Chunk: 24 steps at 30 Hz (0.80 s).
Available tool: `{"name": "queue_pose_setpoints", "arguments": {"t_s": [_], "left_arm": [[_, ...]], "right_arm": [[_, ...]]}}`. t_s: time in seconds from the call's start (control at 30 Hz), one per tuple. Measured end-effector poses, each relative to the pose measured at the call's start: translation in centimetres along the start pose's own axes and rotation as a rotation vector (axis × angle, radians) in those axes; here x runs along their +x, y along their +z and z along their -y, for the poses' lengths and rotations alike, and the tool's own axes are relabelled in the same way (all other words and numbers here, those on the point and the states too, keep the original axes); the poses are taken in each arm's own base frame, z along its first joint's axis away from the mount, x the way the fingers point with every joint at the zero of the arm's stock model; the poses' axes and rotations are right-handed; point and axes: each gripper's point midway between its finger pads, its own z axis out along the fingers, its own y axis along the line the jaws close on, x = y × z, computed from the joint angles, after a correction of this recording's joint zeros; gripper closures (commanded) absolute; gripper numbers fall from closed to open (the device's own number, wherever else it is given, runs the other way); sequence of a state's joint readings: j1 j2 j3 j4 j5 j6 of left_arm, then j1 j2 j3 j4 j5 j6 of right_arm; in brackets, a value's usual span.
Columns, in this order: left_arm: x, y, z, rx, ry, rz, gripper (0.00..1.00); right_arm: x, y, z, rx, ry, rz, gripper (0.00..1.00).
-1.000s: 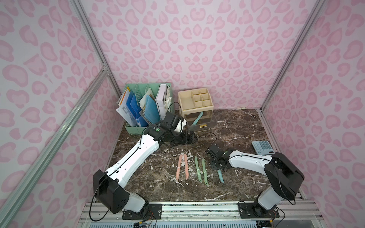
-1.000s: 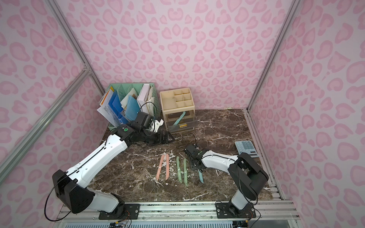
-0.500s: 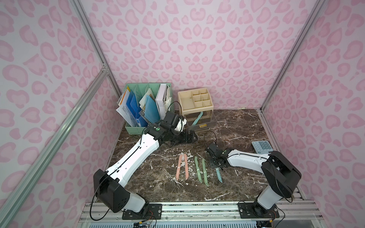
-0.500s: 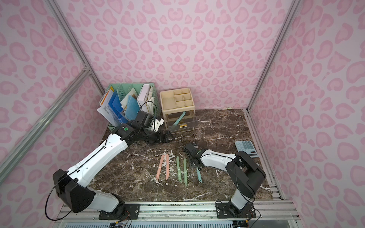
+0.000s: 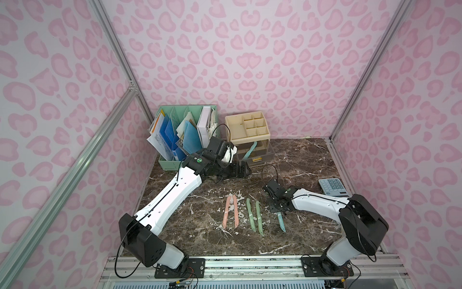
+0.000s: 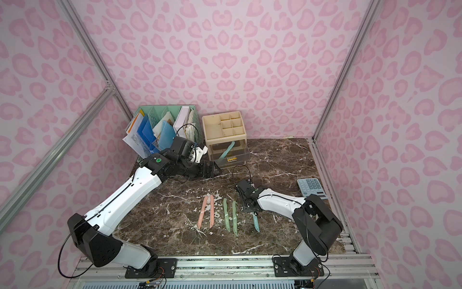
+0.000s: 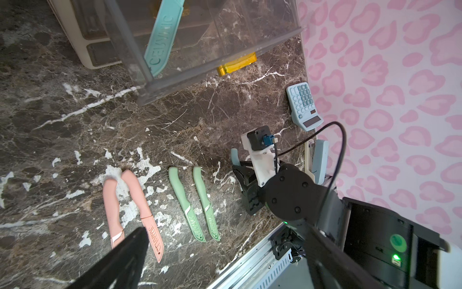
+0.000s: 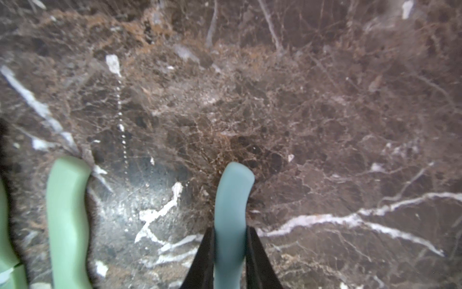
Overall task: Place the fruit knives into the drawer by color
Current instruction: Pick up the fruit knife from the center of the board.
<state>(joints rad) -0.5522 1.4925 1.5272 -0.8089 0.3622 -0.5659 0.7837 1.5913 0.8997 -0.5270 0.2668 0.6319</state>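
Five fruit knives lie on the marble table (image 5: pixel 303 160) near the front edge: two pink knives (image 5: pixel 227 212) at left, two mint green knives (image 5: pixel 250 214) beside them, and at right a teal knife (image 5: pixel 282 221) whose handle is pinched in the right gripper (image 8: pixel 230 229). It seems not yet lifted. Farther back, the left gripper (image 5: pixel 246 169) hangs spread wide just before the clear drawer (image 7: pixel 190 77). The drawer stands pulled out, with a second teal knife (image 7: pixel 162 37) lying slantwise inside. So one of six looks stowed.
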Motion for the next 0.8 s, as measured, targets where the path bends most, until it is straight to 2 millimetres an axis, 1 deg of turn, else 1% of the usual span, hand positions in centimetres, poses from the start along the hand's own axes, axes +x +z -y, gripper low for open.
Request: {"name": "queue_pose_setpoints", "arguments": {"t_s": [0.3,0.4,0.53,0.73,0.8], "left_arm": [[-1.6,-0.7,0.9,0.001,0.024,0.027,0.02],[-2.3,-1.1,1.0,0.000,0.022,0.040,0.02],[-3.2,-1.5,0.9,-0.004,0.017,0.058,0.02],[-4.4,-2.2,0.4,-0.013,0.013,0.087,0.02],[-4.8,-2.5,0.4,-0.015,0.018,0.098,0.02]], "right_arm": [[-2.2,-2.9,0.1,-0.058,0.079,0.043,0.85],[-3.3,-4.3,-0.1,-0.087,0.111,0.063,0.85],[-5.0,-6.1,-0.4,-0.124,0.155,0.095,0.85],[-7.1,-8.7,-0.5,-0.172,0.203,0.128,0.85],[-8.0,-9.9,-0.6,-0.191,0.219,0.149,0.85]]}}
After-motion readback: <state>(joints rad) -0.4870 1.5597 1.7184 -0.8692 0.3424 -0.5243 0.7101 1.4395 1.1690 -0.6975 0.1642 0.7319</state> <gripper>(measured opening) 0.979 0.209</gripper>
